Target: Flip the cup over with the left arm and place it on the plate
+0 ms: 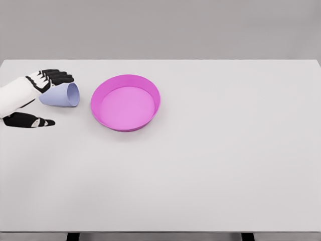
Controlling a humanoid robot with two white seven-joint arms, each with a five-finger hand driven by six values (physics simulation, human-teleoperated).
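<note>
From my station I see only the head view. Nearest me the white table runs bare across the lower part of the picture, its near edge along the bottom.

Farther up on the left side my left hand comes in from the left edge on its white forearm. The thumb lies low and stretched toward the right, near the table surface, and the dark fingers reach over the far side of the cup's closed end. The hand is spread wide around that end, the thumb well apart from the cup's wall; whether the fingers actually press on the cup I cannot tell, so I would call it open rather than gripping.

The cup is pale lilac-blue and lies on its side on the table, between thumb and fingers but closer to the fingers. Its long axis runs roughly left to right (slightly tipped toward the far side at the mouth), with the open mouth pointing right, toward the plate, and the narrower base toward my palm. I can read no writing, label or brand on it.

Just beside the cup's mouth, apart from it, sits the pink plate, a round shallow dish with a raised rim, also unmarked.
</note>
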